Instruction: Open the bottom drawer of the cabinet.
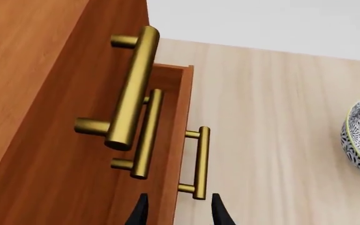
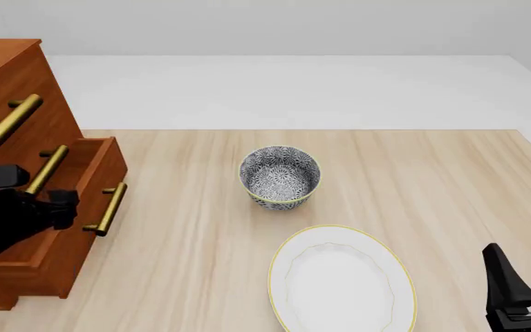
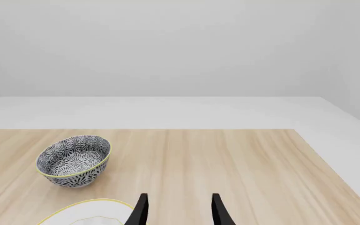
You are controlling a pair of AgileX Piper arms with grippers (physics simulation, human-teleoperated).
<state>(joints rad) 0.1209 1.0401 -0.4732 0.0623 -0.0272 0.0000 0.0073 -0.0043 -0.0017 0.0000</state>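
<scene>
1. Nearest the front camera, the right gripper (image 2: 528, 273) stands at the table's near right corner with its two dark fingers spread apart and nothing between them; the right wrist view shows the same gap (image 3: 176, 208).
2. Just to its left lies a white plate (image 2: 339, 280) with a thin yellow rim, flat on the pale wooden table (image 2: 450, 187).
3. On the left side, the left arm's dark body overlaps the cabinet's lower front in the front view. In the left wrist view, the left gripper (image 1: 178, 211) has its fingertips parted, one on each side of the lower end of the bottom drawer's brass handle (image 1: 200, 161); I cannot tell whether they touch the bar.
4. The bottom drawer (image 2: 95, 173) is pulled partly out of the cabinet (image 2: 7, 76), its front standing forward of the two drawer fronts above it. The middle handle (image 2: 46, 169) and the top handle (image 2: 7, 121) sit on closed fronts.
5. Farther back, near the table's middle, a patterned bowl (image 2: 279, 176) in dark blue and white stands upright, well apart from the cabinet and close behind the plate.
6. No brand, label or writing can be read on anything.
</scene>
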